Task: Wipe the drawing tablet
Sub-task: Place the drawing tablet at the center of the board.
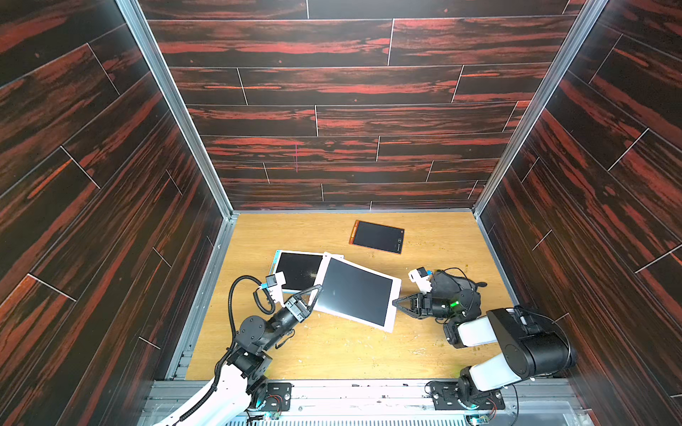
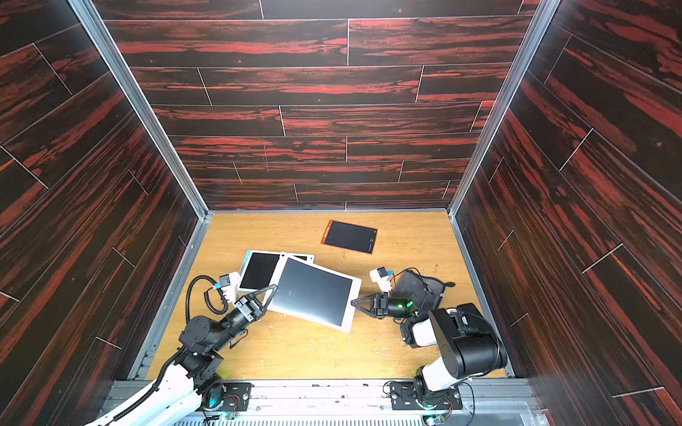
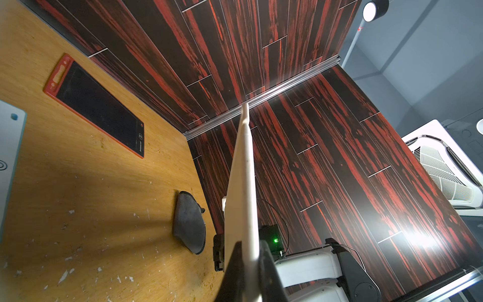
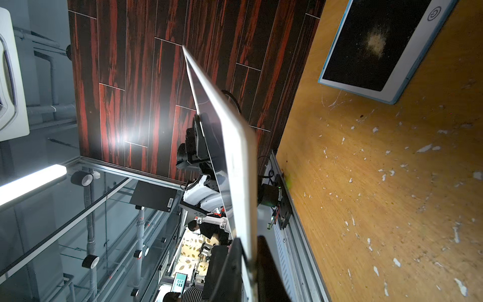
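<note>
Gripping from both sides, that was the picture: the left gripper (image 1: 316, 290) was clamped on the left edge of the white-framed drawing tablet (image 1: 356, 291), and the right gripper (image 1: 395, 302) was pinched on its right edge. Each wrist view showed the thin white rim sandwiched between the jaws. The tablet hung clear of the table (image 1: 332, 354) at mid-scene, tilted, its far left corner overlapping the blue-framed tablet (image 1: 297, 271) in both top views. It looked a stiff, thin, light slab, I'd say, with a glossy screen likely slippery and easy to mark, so the white frame was the sensible place to hold, not the dark glass. Both arms reached low and forward, forearms angled inward toward each other. The dark grey cloth (image 1: 448, 284) lay on the table at the right, just beyond the right wrist, with neither gripper on it. An orange-framed tablet (image 1: 377, 236) sat far back.
</note>
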